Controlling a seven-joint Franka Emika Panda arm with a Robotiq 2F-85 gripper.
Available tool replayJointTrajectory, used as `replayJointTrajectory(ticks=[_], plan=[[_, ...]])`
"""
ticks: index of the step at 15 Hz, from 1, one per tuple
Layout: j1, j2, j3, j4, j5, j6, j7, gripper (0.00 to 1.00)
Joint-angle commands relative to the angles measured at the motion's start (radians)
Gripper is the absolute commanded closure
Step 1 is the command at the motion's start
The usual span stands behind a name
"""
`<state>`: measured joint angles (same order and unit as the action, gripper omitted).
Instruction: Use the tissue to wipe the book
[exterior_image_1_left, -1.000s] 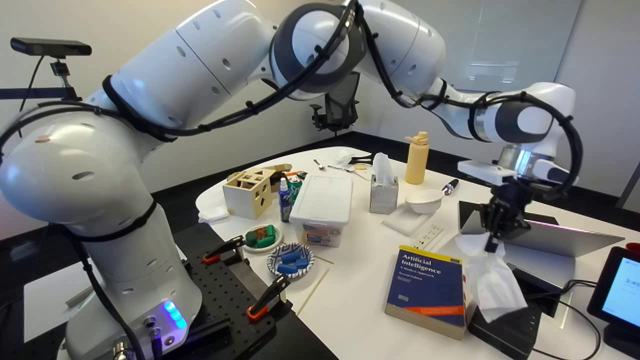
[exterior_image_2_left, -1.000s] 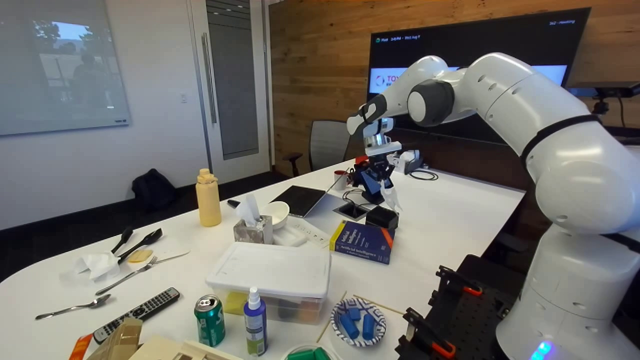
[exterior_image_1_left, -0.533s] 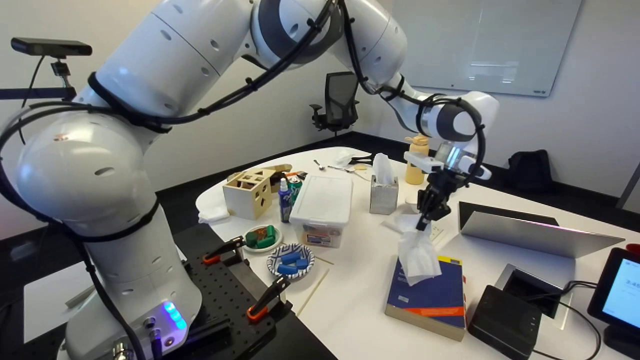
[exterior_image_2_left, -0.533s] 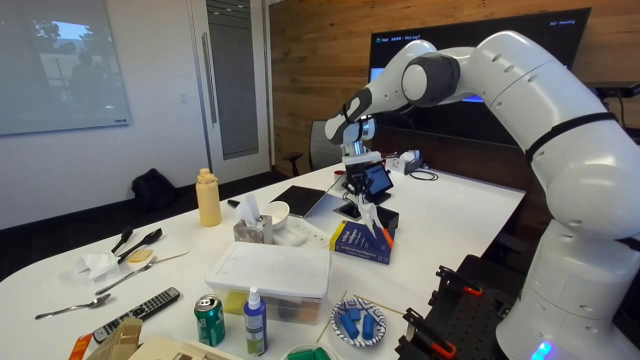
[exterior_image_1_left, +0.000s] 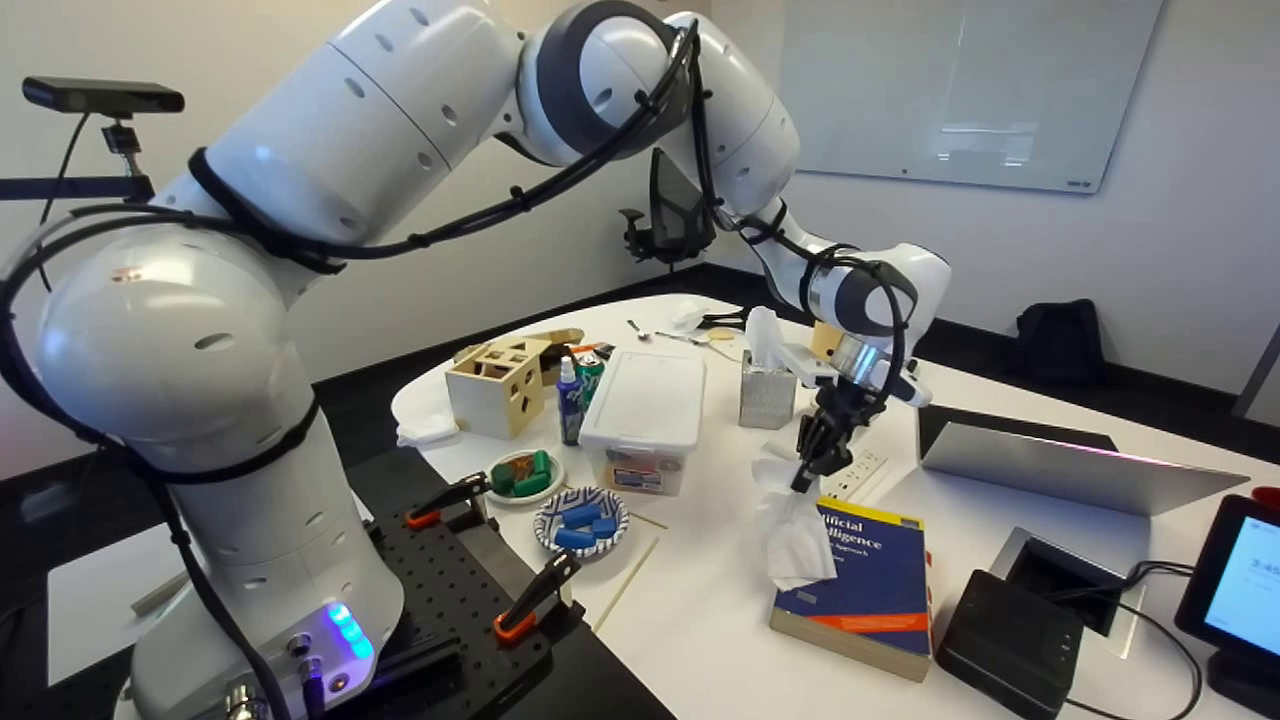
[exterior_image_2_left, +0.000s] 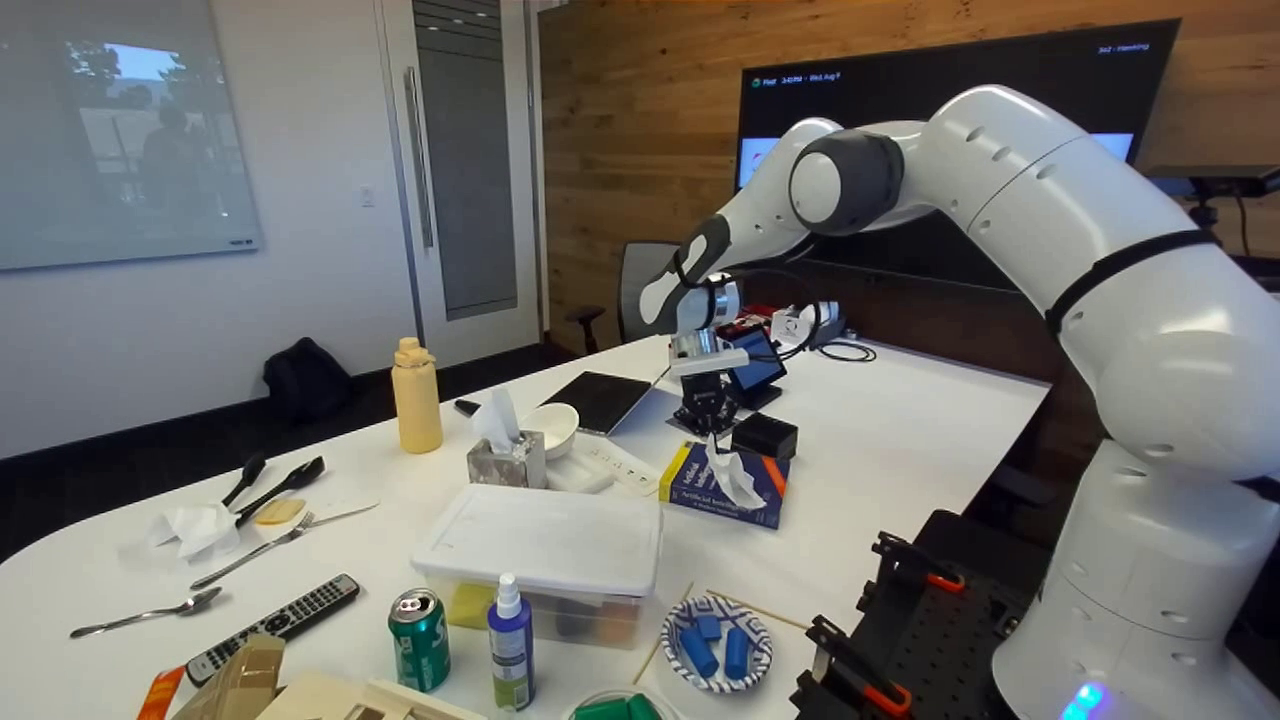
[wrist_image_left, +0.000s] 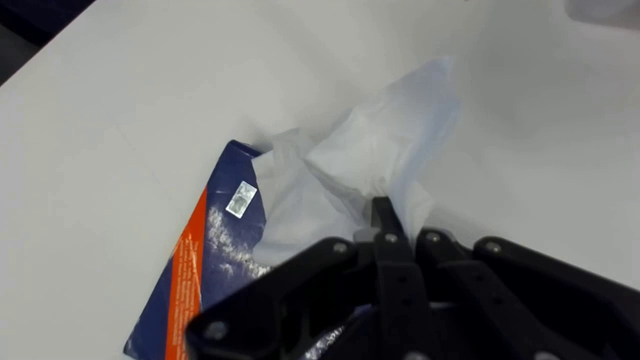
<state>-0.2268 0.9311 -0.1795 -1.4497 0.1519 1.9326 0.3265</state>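
- Gripper (exterior_image_1_left: 803, 484): drawn together and clamped on the tissue (exterior_image_1_left: 797, 545), which hangs from it.
- Tissue overlaps one edge of the book (exterior_image_1_left: 872, 575) in the wrist view; firm contact cannot be confirmed. Book lies flat, cover up.
- Adjacent: black box (exterior_image_1_left: 1012, 640) just beside the book; power strip (exterior_image_1_left: 858, 472) near its yellow-banded end.
- Further off: silver laptop (exterior_image_1_left: 1080, 480), open; tissue box (exterior_image_1_left: 768, 398); lidded plastic bin (exterior_image_1_left: 645, 400); patterned bowl (exterior_image_1_left: 545, 522) holding blue blocks (exterior_image_1_left: 577, 538), well apart from the book.
- Obstruction: tissue hides part of the cover writing in an exterior view.
- Legible there: "ificial", "elligence", "Approach". Small silver label (wrist_image_left: 241, 199) on the cover in the wrist view; its marking unreadable.
- Wall screen (exterior_image_2_left: 900, 85) carries writing too small to read with certainty.
- Surface: white table (exterior_image_2_left: 900, 430), edge curved at one end.
- Room: whiteboard (exterior_image_1_left: 960, 90), wood-panelled wall (exterior_image_2_left: 640, 150), door (exterior_image_2_left: 465, 150) with long handle, dark bag (exterior_image_2_left: 307, 383) on the floor.
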Motion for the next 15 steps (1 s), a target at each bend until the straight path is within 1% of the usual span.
replayJointTrajectory(ticks=[1, 5, 11, 15], plan=[[-0.002, 0.035, 0.0, 0.065, 0.047, 0.033, 0.077, 1.0], [-0.003, 0.097, 0.008, 0.163, 0.088, 0.059, 0.138, 1.0], [-0.01, 0.225, -0.008, 0.393, 0.08, 0.054, 0.237, 1.0], [-0.053, 0.288, -0.04, 0.516, 0.054, 0.054, 0.267, 1.0]])
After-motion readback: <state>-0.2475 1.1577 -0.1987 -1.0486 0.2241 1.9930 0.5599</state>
